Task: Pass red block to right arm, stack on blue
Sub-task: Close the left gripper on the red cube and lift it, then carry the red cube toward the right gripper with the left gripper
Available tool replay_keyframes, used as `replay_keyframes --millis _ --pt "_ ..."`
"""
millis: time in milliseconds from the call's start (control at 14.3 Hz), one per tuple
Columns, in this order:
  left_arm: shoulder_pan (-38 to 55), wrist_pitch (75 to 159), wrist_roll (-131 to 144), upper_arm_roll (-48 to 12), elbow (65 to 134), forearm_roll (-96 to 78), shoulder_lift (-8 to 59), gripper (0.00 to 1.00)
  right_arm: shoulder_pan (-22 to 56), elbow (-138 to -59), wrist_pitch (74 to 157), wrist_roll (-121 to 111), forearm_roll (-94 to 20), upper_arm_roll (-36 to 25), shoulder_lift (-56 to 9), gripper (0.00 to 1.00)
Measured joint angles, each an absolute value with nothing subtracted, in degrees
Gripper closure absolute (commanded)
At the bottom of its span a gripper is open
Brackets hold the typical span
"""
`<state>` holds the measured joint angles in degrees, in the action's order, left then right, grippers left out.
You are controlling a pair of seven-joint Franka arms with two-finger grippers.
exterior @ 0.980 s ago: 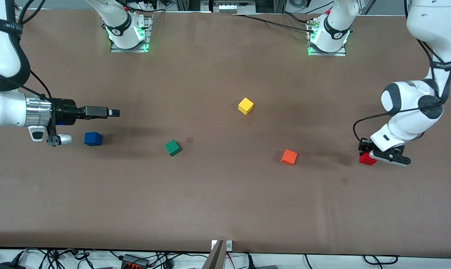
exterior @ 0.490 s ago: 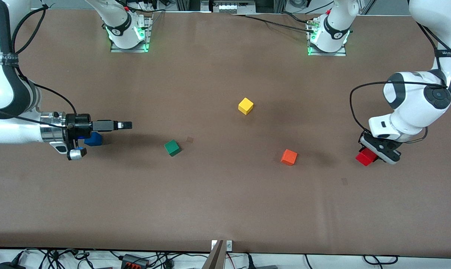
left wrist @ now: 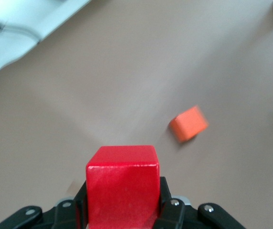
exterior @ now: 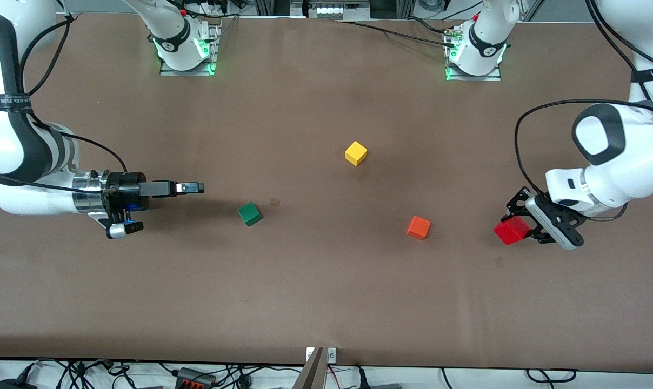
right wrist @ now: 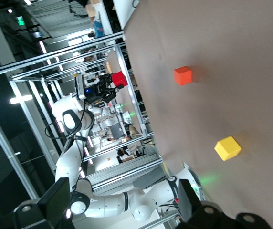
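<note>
My left gripper (exterior: 515, 224) is shut on the red block (exterior: 507, 232), held up over the table at the left arm's end. In the left wrist view the red block (left wrist: 122, 186) fills the gap between the black fingers (left wrist: 171, 214). My right gripper (exterior: 195, 187) lies level over the table at the right arm's end and points toward the green cube. In the right wrist view its fingers (right wrist: 60, 199) stand wide apart, nothing between them, and the red block (right wrist: 119, 78) shows far off. The blue cube is almost hidden under the right hand; a blue sliver (exterior: 135, 207) shows.
A green cube (exterior: 249, 213) lies just past the right gripper's tips. An orange cube (exterior: 418, 227) sits between the green cube and the red block, and a yellow cube (exterior: 355, 153) lies farther from the front camera mid-table. Both arm bases stand along the table's top edge.
The left gripper has lifted the red block off the table and carried it toward the orange cube. The right gripper has moved toward the green cube, and its hand now covers the blue cube.
</note>
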<state>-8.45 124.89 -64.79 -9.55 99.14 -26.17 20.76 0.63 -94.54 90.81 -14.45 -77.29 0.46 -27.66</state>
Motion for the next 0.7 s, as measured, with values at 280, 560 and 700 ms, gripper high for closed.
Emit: replay_keyframes --millis 280,560,700 --pt "-8.0 119.8 -75.5 -11.1 96.3 -43.4 23.1 0.77 2.5 -94.5 90.8 -17.7 -79.5 0.5 -28.8 0.0" --pt "-7.5 115.9 -81.5 -17.5 94.8 -57.6 23.2 0.82 3.6 -94.5 89.7 -20.9 -80.5 0.5 -29.2 0.0" --pt "-6.4 115.4 -85.4 -19.8 94.0 -67.0 23.5 0.85 3.6 -94.5 89.4 -21.4 -82.2 0.5 -29.6 0.0"
